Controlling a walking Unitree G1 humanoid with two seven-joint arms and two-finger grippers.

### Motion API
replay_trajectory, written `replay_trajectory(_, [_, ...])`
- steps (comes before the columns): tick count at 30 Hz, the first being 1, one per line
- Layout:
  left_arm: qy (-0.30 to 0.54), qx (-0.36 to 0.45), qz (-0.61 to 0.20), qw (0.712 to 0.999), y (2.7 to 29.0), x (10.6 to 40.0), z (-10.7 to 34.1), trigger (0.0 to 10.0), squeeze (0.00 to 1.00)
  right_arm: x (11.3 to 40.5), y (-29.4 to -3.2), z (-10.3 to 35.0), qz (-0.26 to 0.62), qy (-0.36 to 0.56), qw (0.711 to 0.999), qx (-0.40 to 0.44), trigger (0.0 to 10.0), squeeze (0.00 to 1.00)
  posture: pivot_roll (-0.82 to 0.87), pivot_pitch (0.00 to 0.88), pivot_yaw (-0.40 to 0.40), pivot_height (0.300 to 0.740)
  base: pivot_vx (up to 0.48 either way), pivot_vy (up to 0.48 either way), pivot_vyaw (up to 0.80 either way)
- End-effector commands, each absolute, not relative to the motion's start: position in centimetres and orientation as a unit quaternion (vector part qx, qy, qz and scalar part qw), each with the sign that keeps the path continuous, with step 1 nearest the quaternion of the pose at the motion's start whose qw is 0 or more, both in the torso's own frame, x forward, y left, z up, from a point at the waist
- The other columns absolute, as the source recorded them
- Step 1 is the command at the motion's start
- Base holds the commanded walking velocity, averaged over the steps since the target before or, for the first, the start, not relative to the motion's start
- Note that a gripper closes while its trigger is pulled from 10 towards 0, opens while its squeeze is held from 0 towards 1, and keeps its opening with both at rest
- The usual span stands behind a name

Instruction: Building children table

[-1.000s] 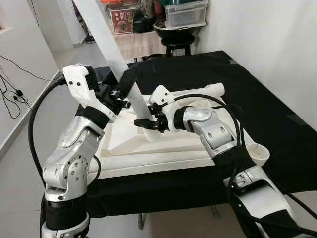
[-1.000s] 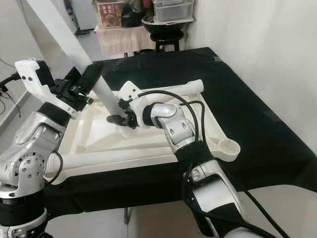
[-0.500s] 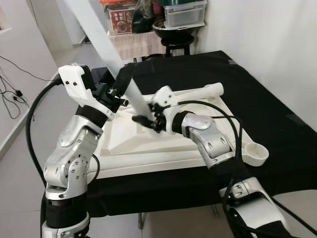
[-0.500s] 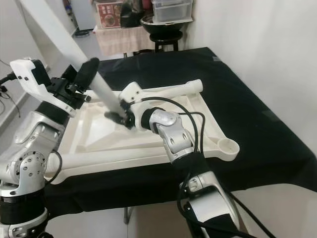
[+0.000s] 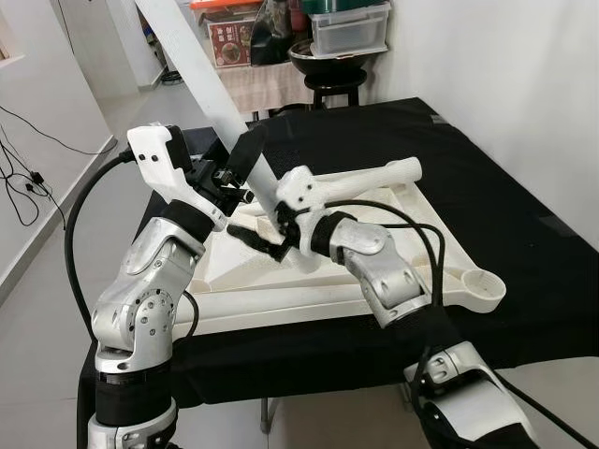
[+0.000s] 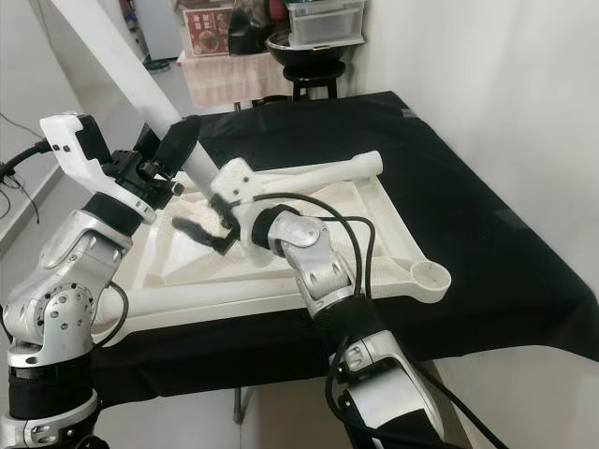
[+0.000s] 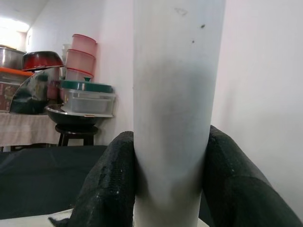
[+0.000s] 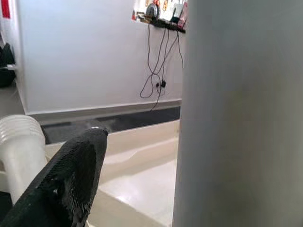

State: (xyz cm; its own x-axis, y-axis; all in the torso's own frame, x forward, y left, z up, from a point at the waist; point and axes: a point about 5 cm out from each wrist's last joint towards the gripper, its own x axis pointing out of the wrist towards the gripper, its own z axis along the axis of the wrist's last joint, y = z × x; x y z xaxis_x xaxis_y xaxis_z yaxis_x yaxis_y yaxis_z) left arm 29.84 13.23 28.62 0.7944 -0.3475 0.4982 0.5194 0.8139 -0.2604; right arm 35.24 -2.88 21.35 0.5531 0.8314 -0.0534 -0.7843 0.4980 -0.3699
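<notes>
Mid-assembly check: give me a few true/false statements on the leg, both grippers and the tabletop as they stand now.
1. The left gripper is shut on the white table leg. True.
2. The white table leg lies flat on the black cloth. False: it stands tilted, rising away over the upturned tabletop.
3. The right gripper clamps the leg. False: its fingers are open beside the leg's lower end.
4. Another leg lies loose along the tabletop's far edge. True.
5. The tabletop rests on the bare floor. False: it rests on the black cloth.
</notes>
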Motion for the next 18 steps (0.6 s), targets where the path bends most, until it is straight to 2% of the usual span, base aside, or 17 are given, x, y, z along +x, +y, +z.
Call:
replay_trajectory(1, [-0.234,-0.205,-0.279,0.908,11.9,29.5,29.9,0.0,0.0,35.4,-2.1,20.9,0.465,-0.054,0.861,-0.197,10.0,0.0,-0.07,0.0,0.067,0.74,0.0,0.0,0.0])
replay_trajectory(15, [-0.229,-0.218,-0.31,0.897,10.2,29.9,30.3,0.0,0.0,37.4,-2.5,21.3,0.39,-0.02,0.906,-0.16,10.0,0.0,-0.06,0.0,0.069,0.74,0.0,0.0,0.0])
replay_trajectory(16, [-0.229,-0.218,-0.312,0.896,10.1,29.9,30.4,0.0,0.0,37.5,-2.5,21.6,0.386,-0.029,0.909,-0.156,4.9,0.0,-0.06,0.0,0.069,0.74,0.0,0.0,0.0])
replay_trajectory(18, [-0.229,-0.218,-0.312,0.896,10.1,29.9,30.4,0.0,0.0,37.5,-2.5,21.6,0.386,-0.029,0.909,-0.156,4.9,0.0,-0.06,0.0,0.069,0.74,0.0,0.0,0.0])
